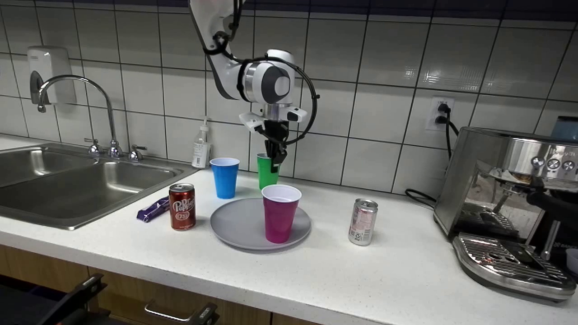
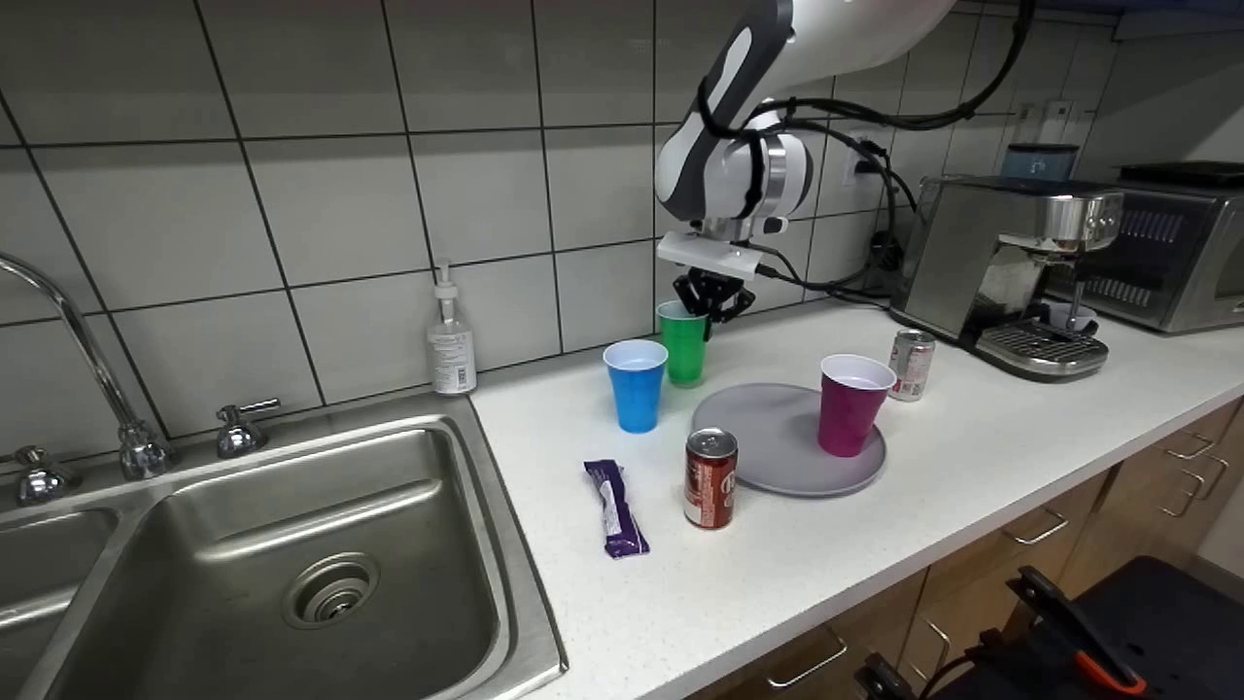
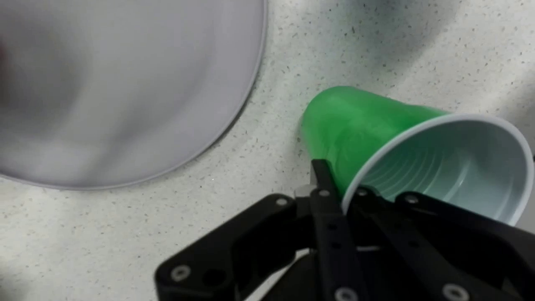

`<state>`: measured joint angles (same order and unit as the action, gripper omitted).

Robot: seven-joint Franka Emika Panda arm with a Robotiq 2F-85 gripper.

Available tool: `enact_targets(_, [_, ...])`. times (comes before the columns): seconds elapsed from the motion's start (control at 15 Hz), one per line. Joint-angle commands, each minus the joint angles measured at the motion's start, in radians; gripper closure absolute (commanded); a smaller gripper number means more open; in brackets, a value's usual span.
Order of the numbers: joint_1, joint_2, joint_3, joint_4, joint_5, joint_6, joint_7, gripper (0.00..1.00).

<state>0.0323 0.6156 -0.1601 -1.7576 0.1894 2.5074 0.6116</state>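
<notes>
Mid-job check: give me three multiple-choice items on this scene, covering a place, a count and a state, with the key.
1. What stands on the round grey plate?
A) blue plastic cup
B) magenta plastic cup
C) purple wrapper

2. How many metal cans stand on the white countertop?
A) two
B) three
C) four

3. The black pincer is:
A) wide open
B) closed on nothing
C) closed on the green plastic cup

Key:
1 B: both exterior views show it there.
2 A: one red metal can, one silver metal can.
3 C: the wrist view shows the cup's rim between its fingers.
</notes>
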Motion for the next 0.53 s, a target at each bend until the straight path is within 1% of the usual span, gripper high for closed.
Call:
enact_targets(0.0, [-0.039,-0.066,0.029,-0.024,0.022,-0.044,-0.053,1.0])
enact_targets(0.27, [-0.042,-0.108,0.027,-0.059,0.021,-0.051,-0.055,1.0])
enact_targets(0.47, [-0.02,-0.144,0.01,-0.104,-0.001,-0.037,-0.023,1.0])
